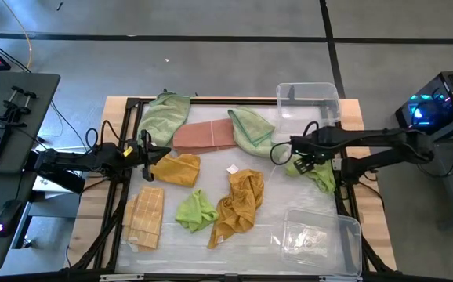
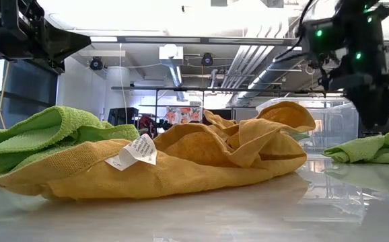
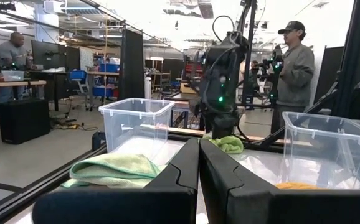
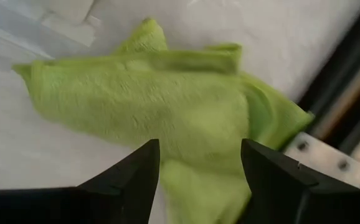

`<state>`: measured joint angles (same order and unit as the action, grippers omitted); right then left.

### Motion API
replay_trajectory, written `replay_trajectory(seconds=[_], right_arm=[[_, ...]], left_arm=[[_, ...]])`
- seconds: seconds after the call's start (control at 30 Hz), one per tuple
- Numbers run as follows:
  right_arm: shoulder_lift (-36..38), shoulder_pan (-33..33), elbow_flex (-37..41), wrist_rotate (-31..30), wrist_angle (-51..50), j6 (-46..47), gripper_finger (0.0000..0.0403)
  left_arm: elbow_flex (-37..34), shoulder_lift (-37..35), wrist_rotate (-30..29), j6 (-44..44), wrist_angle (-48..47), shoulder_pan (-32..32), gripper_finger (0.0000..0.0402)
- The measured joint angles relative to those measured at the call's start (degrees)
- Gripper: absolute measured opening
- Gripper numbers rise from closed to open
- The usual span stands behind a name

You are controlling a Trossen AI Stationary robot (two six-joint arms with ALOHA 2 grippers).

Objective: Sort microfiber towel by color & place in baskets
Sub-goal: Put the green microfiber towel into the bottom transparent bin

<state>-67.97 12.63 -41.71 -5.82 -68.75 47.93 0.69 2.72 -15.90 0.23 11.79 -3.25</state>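
Note:
My right gripper (image 1: 299,162) is open and points down over a bright green towel (image 4: 167,106) that lies crumpled on the table near its right edge (image 1: 319,176). In the right wrist view its two fingers stand on either side of the towel's near part. The low view shows the gripper (image 2: 376,111) just above the towel (image 2: 376,146). My left gripper (image 3: 198,171) is shut and held level at the table's left side (image 1: 144,149), beside an orange towel (image 1: 175,168). Two clear tubs stand on the right, one far (image 1: 309,106) and one near (image 1: 320,235).
Other towels lie spread over the table: light green (image 1: 164,117), pink (image 1: 203,135), green (image 1: 250,129), yellow checked (image 1: 146,215), bright green (image 1: 195,210) and mustard (image 1: 238,204). A black frame (image 1: 211,100) borders the table. People stand in the room beyond (image 3: 295,59).

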Motion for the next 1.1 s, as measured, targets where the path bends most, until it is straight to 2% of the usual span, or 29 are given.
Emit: replay_trajectory(seconds=[0.33,0.47,0.63,0.9,1.1], right_arm=[[-4.3,0.6,5.6,0.3,11.7,-3.4,0.021],[-5.9,0.6,8.2,1.3,16.3,-5.2,0.0179],[-6.6,0.5,10.3,3.1,20.4,-6.4,0.0121],[-2.9,0.2,11.0,1.8,26.2,-8.0,0.0017],[5.6,-2.6,11.0,1.5,29.2,-8.5,0.0012]], left_arm=[[0.0,0.0,0.0,-0.2,0.1,0.0,0.0],[0.0,0.0,0.0,-0.2,0.1,0.0,0.0],[0.0,0.0,0.0,-0.2,0.1,0.0,0.0],[0.0,0.0,-0.1,-0.2,0.0,0.0,0.0],[0.0,0.0,-0.1,-3.4,0.0,0.0,0.0]])
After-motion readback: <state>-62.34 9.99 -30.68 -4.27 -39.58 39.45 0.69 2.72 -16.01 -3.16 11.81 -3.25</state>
